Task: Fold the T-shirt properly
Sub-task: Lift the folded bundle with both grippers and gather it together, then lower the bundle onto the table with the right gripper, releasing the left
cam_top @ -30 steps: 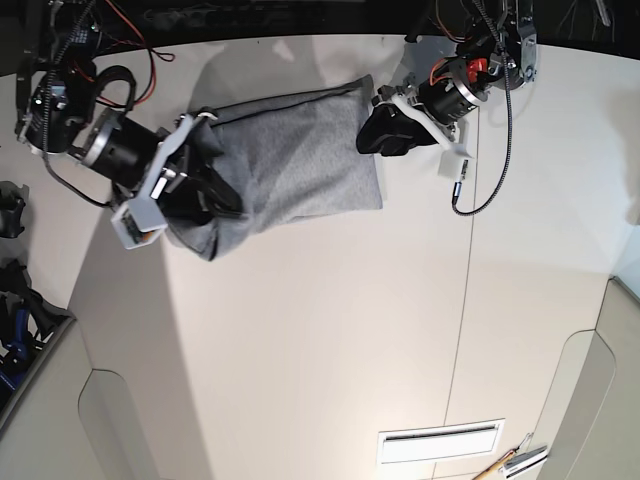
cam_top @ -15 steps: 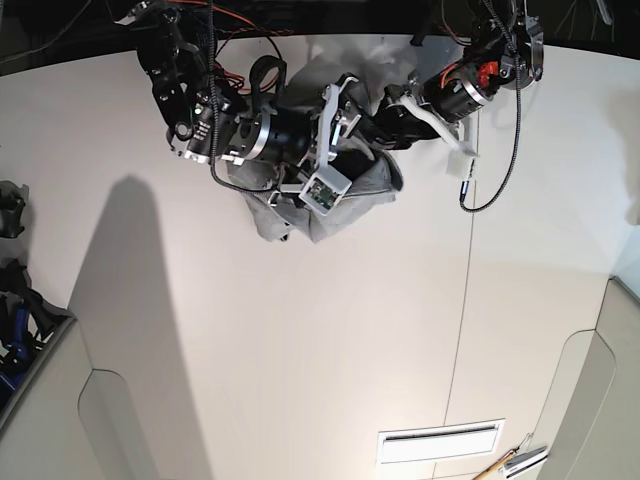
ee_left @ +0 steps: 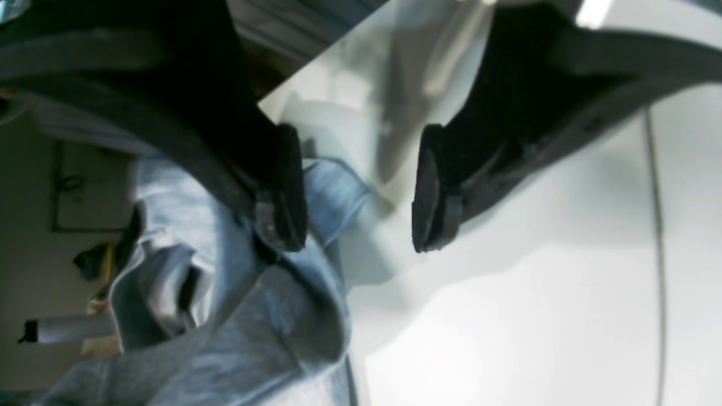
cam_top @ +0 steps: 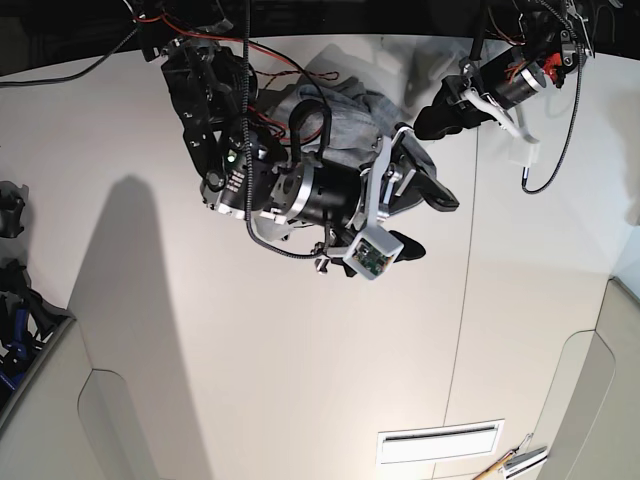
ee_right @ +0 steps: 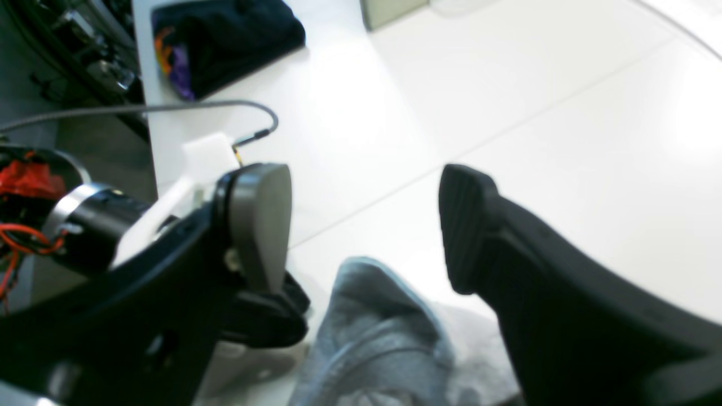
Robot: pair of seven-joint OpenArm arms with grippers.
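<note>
The grey T-shirt (cam_top: 340,112) lies bunched in a heap at the table's far middle, mostly hidden behind the right arm; no lettering shows. My right gripper (cam_top: 424,222) is open and empty, past the heap's near right side. In the right wrist view it (ee_right: 366,225) stands open above a grey fold (ee_right: 372,327). My left gripper (cam_top: 432,122) is at the heap's right edge. In the left wrist view it (ee_left: 352,192) is open, one finger (ee_left: 282,186) against the crumpled cloth (ee_left: 254,321), nothing between the jaws.
A loose cable (cam_top: 545,170) hangs from the left arm over the table's right part. A dark cloth bundle (ee_right: 225,39) lies at a far table edge. A white slotted vent (cam_top: 440,441) and tools (cam_top: 515,462) are at the near right. Dark gear (cam_top: 12,300) lines the left edge.
The right arm swept from the far left across to the middle, carrying the shirt's left side over. The spread shirt is now a bunched heap. The left gripper drew back to the upper right.
</note>
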